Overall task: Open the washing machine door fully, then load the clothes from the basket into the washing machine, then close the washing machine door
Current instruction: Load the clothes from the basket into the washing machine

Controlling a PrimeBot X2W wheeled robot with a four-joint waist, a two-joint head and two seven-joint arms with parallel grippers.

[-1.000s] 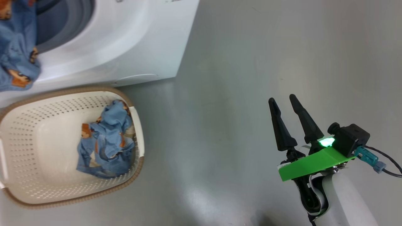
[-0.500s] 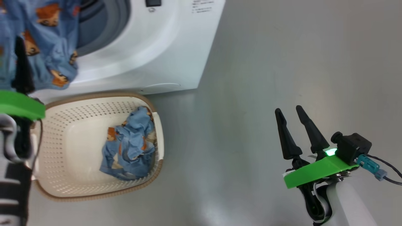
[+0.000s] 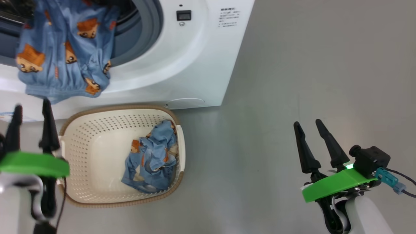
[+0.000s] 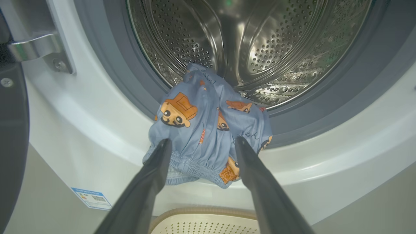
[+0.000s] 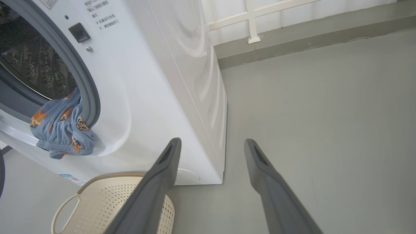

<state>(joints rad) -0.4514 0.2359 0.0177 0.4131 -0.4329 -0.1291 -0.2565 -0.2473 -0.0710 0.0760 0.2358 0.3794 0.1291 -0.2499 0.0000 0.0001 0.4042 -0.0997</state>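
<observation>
One light-blue printed garment (image 3: 65,55) hangs half in, half out over the grey gasket of the white washing machine (image 3: 195,58); it also drapes over the steel drum's (image 4: 253,48) lip as the garment (image 4: 208,130). My left gripper (image 3: 32,107) is open just below it, holding nothing, and its fingers (image 4: 156,169) frame the cloth without touching it. A second garment (image 3: 151,156) lies crumpled in the cream basket (image 3: 97,152) on the floor before the machine. A black edge of the open door (image 4: 13,136) shows by its hinge. My right gripper (image 3: 307,124) hovers open over bare floor, far right.
Grey floor (image 3: 292,65) spreads right of the machine. A white rail and wall base (image 5: 253,29) stand behind it. A blue label sticker (image 4: 91,198) sits low on the machine's front, above the basket's brown rim (image 4: 208,213).
The head camera has shifted, so the whole scene sits lower and further right. My left gripper has drawn back from the garment, which stays draped over the opening's lip. The right gripper is unchanged.
</observation>
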